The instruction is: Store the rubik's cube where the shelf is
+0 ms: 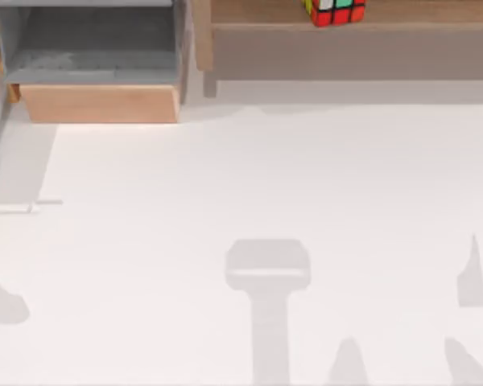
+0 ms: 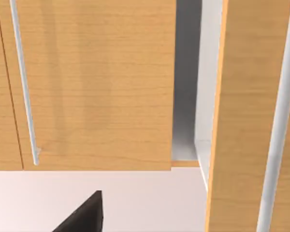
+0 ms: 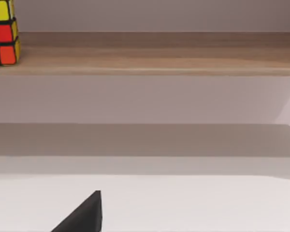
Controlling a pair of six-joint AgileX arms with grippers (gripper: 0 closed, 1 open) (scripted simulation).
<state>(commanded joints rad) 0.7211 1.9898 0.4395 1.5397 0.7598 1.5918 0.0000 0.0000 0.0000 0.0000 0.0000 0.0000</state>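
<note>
The white counter [image 1: 258, 201] is seen spread wide across the top view, crossed by soft grey shadows near its front edge. Along the back, on the right, the long light-brown shelf [image 1: 419, 14] is laid out, with its wooden upright end at the left and a shaded grey-brown recess beneath the board; from the right wrist view the same shelf [image 3: 159, 53] is seen edge-on, running straight across above the counter. Back left, a boxy wooden compartment [image 1: 101, 103] with a grey interior is set apart from the shelf by a narrow gap. In the left wrist view, wooden cabinet panels [image 2: 96, 87] are faced closely, with a slim pale rod-like handle [image 2: 24, 87] running down one of them and a grey slot between two panels. The rubik's cube [image 1: 335, 10] is found resting on top of the shelf board, a little right of the upright end, cut by the picture's top edge; in the right wrist view the rubik's cube [image 3: 4, 33] is seen sitting on the board with red and yellow squares turned this way. A dark wedge, possibly part of a gripper finger, is glimpsed low in each wrist view, so whether either gripper is apart or together cannot be told.
</note>
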